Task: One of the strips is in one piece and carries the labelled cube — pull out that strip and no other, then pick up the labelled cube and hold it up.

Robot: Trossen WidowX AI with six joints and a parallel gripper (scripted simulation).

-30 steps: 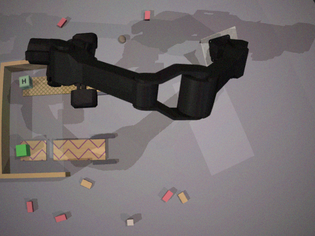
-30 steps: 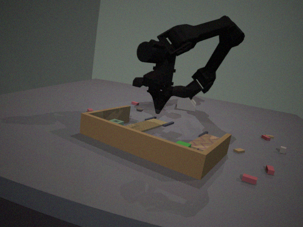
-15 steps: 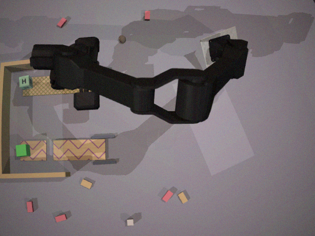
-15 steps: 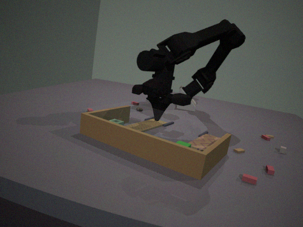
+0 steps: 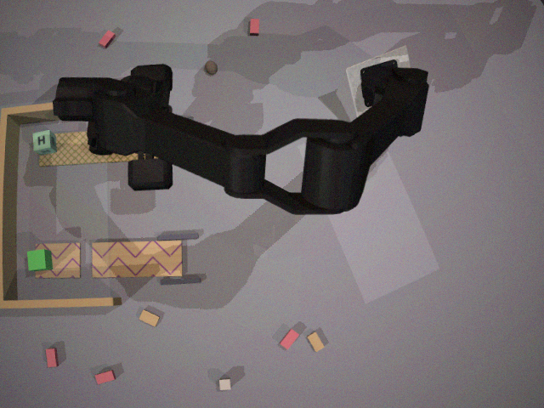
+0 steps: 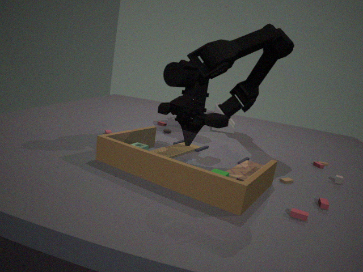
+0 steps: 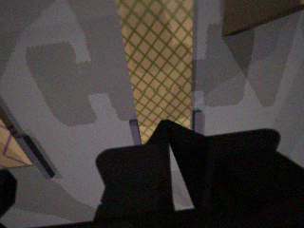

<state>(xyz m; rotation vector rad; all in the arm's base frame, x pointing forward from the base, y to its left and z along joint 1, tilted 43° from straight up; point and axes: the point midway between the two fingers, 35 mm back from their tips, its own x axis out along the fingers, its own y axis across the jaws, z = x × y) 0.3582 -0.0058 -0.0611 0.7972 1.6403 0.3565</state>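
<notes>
Item: five red blocks point(image 5: 52, 357) point(image 6: 299, 214), point(image 5: 104, 376) point(image 6: 323, 203), loose outside the tray, unmarked.

Item: wooden tray wall point(image 5: 57, 303) point(image 6: 169, 169), three-sided, plain.

Item: green cube point(image 5: 39, 259) point(image 6: 219, 172), no lettering seen; on the short piece point(image 5: 65, 258) of a purple zigzag strip. A gap parts it from the long piece point(image 5: 136, 258) point(image 6: 246, 169) point(image 7: 9, 147).

Item: labelled cube point(image 5: 44, 141) point(image 6: 139, 145), mint, black "H" on top; inside the tray, at the inner end of the crosshatched strip point(image 5: 65, 149) point(image 6: 173, 150) point(image 7: 159, 57). That strip shows no break where visible.

Item: gripper point(image 5: 149, 154) point(image 6: 188, 144) point(image 7: 164, 123), fingers together, nothing between them; pointed down at the crosshatched strip's outer end, between two slate rails. Contact with the strip cannot be told.

Item: brown pebble-like object point(image 5: 211, 67) point(image 6: 167, 130), beyond the tray.
</notes>
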